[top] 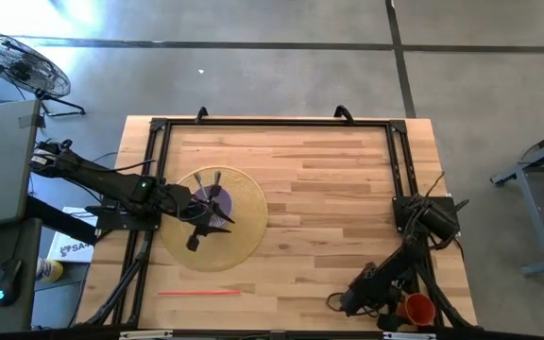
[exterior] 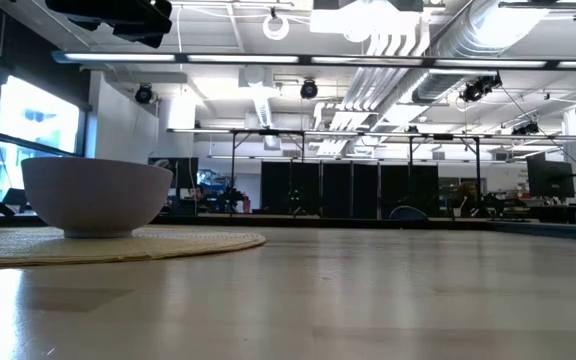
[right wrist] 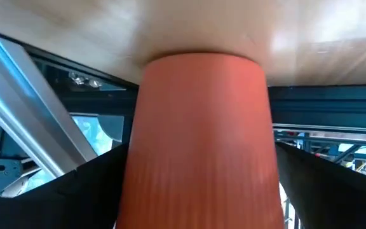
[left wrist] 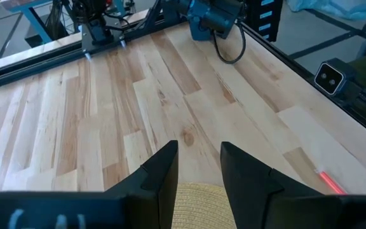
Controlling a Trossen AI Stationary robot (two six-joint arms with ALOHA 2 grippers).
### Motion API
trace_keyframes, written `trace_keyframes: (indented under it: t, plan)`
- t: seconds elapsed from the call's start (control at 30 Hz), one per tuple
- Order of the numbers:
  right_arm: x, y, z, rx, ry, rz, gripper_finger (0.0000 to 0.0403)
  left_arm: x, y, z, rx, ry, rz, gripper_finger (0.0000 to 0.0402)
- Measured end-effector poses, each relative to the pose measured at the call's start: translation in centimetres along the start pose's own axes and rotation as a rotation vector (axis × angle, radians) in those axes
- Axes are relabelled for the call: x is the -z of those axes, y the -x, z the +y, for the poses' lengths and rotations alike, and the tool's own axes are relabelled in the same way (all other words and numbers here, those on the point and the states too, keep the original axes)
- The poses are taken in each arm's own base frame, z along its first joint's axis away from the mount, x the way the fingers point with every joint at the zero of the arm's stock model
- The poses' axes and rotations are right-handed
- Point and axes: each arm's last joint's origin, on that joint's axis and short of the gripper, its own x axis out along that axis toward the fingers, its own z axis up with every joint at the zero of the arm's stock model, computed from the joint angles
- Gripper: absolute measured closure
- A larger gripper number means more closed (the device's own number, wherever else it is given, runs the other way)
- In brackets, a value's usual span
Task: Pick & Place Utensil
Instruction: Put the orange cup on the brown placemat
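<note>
1. The utensil (top: 199, 293), a thin, straight red-orange stick, lay flat on the worktop (top: 329, 208) near the front edge, toward the front left corner; its tip also showed in the left wrist view (left wrist: 330, 182).
2. Just behind it sat a round woven placemat (top: 244, 222) of straw-coloured fibre, with a smooth, pale, rounded bowl (exterior: 96, 196) standing on it.
3. The left gripper (top: 213, 219) hovered above the mat and bowl; its two dark, wedge-shaped fingers (left wrist: 161, 178) stood slightly apart and held nothing.
4. The worktop was light butcher-block wood in long planks, edged by a black metal frame (top: 272, 123).
5. The right gripper (top: 399, 310) sat at the front right corner, its fingers open around a smooth orange cup (right wrist: 199, 140), tapered and matte.
</note>
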Motion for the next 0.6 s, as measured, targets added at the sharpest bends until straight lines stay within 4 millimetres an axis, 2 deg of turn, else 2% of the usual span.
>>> trace_keyframes:
  t: [0.27, 0.37, 0.6]
  plan:
    - [-0.4, 1.0, -0.2, -0.048, -0.021, 0.017, 0.0102, 0.0, 0.0, 0.0, 0.000, 0.005, 0.000, 0.0286]
    - [-0.6, 1.8, -0.3, -0.100, -0.078, 0.055, 0.0121, 0.0, 0.0, 0.0, 0.000, 0.005, 0.001, 0.0286]
    - [-1.8, 5.1, -1.6, -0.192, -0.177, 0.042, 0.0122, 0.0, 0.0, 0.0, 0.000, 0.005, 0.001, 0.0286]
